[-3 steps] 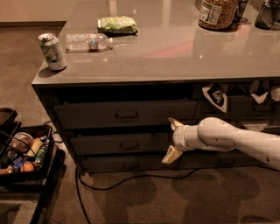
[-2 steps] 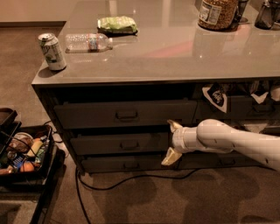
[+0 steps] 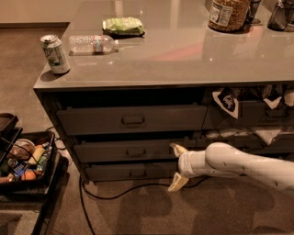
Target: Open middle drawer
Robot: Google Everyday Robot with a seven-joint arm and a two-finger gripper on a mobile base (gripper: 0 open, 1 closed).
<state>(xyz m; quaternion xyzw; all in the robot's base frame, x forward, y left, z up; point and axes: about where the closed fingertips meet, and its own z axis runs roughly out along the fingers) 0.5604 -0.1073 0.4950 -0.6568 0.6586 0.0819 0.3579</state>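
Note:
The middle drawer (image 3: 124, 150) is the dark grey front between a taller drawer (image 3: 131, 119) above and a slimmer one (image 3: 131, 172) below. Its small loop handle (image 3: 135, 153) sits at the centre. My gripper (image 3: 175, 167) is in front of the drawers, to the right of that handle and apart from it. It is open, its fingers spread one above the other. The upper fingertip (image 3: 176, 148) is by the middle drawer's right end. The lower fingertip (image 3: 175, 184) hangs near the floor. My white arm (image 3: 239, 163) reaches in from the right.
On the grey counter (image 3: 183, 59) are a soda can (image 3: 55, 54), a water bottle (image 3: 93, 44), a green bag (image 3: 123, 25) and a jar (image 3: 227, 13). A black cable (image 3: 115, 190) lies on the floor. A crate of items (image 3: 25, 160) stands at the left. Open cluttered drawers (image 3: 257, 114) are at the right.
My gripper and wrist have moved down a little in front of the drawers. The drawers look the same.

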